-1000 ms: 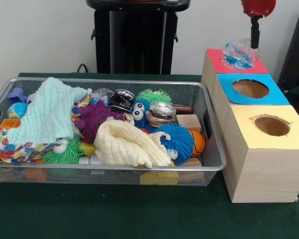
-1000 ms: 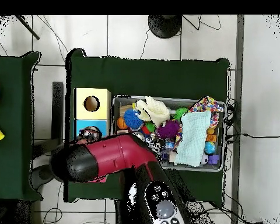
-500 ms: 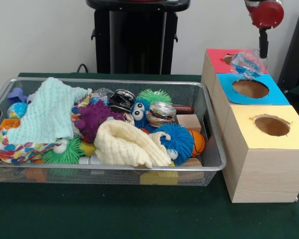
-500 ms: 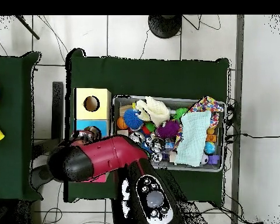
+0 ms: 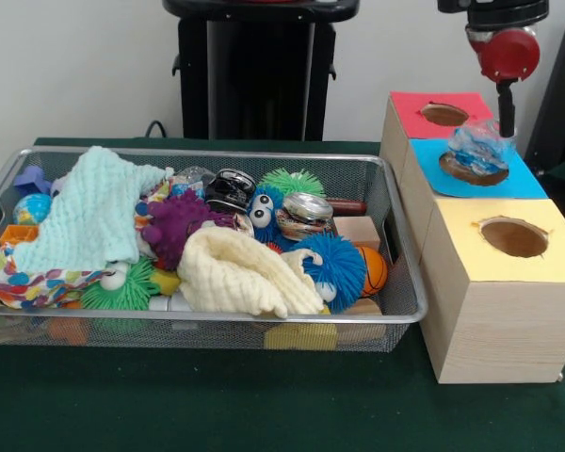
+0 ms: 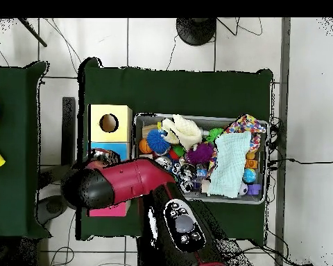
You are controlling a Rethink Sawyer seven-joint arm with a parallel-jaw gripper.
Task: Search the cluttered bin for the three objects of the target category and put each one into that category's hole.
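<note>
My gripper (image 5: 502,132) hangs from the red arm at the top right and is shut on a clear, wrinkled plastic bottle (image 5: 476,149). The bottle sits right over the hole of the blue-topped box (image 5: 527,181) and hides most of that hole. The wire mesh bin (image 5: 169,318) lies to the left, full of toys. Another glinting clear bottle (image 5: 194,175) shows at the bin's back, half buried. In the overhead view the red arm (image 6: 121,183) covers the gripper and the bottle, beside the bin (image 6: 261,125).
Three wooden boxes stand in a row right of the bin: red-topped with an open hole (image 5: 444,114), blue-topped, and yellow-topped with an open hole (image 5: 513,236). The bin holds fuzzy balls, cloths, a silver can (image 5: 304,209) and a dark can (image 5: 231,186).
My gripper has carried the bottle from above the red-topped box toward the camera and lower, to the blue-topped box's hole. The bin's contents have not moved.
</note>
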